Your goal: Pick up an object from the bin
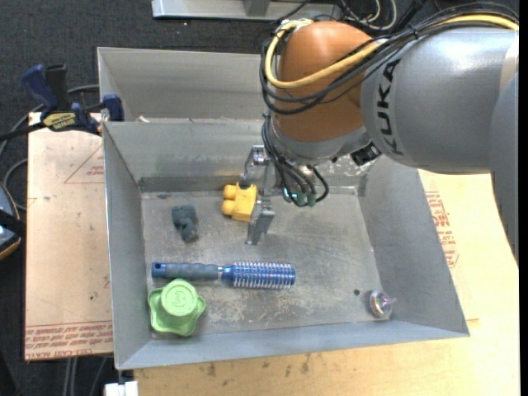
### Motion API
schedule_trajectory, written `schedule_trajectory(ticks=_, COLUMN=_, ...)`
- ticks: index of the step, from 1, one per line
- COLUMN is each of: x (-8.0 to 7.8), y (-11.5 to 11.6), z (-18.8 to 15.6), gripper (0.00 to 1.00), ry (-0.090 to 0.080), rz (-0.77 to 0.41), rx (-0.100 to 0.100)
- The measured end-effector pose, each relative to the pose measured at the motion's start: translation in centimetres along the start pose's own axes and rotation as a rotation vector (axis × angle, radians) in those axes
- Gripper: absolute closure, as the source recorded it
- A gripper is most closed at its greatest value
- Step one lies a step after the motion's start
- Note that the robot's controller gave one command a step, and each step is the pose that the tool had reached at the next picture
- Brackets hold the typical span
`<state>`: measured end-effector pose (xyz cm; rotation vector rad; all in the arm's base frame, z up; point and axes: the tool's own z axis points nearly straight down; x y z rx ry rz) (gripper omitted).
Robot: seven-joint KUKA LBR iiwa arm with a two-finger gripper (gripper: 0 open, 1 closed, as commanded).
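The claw (256, 206) stands with fingers apart, just beside a yellow block (237, 202). A grey lump (185, 221), blue brush (227, 274) and green lid (176, 307) lie clear of it.

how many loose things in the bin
5: yellow plastic block by the gripper, small grey block left, blue bristle brush centre front, green ribbed cap front left, shiny metal knob front right. The arm may hide more.

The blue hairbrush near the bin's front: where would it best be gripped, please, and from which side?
Probably its slim handle, from above, closing across its narrow width: the blue hairbrush lies flat, and the handle is narrower than the bristled head.
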<state>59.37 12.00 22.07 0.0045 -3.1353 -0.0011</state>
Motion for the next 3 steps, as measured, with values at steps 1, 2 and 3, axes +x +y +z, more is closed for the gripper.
schedule_trajectory(ticks=1, x=2.7, y=-2.7, z=14.3, gripper=0.00, ry=-0.008, rz=-0.096, rx=-0.001)
schedule_trajectory(ticks=2, x=2.5, y=-2.7, z=13.9, gripper=1.00, ry=-0.011, rz=-0.096, rx=0.000)
schedule_trajectory(ticks=3, x=2.2, y=-4.9, z=-5.5, gripper=1.00, ry=-0.017, rz=-0.070, rx=0.001)
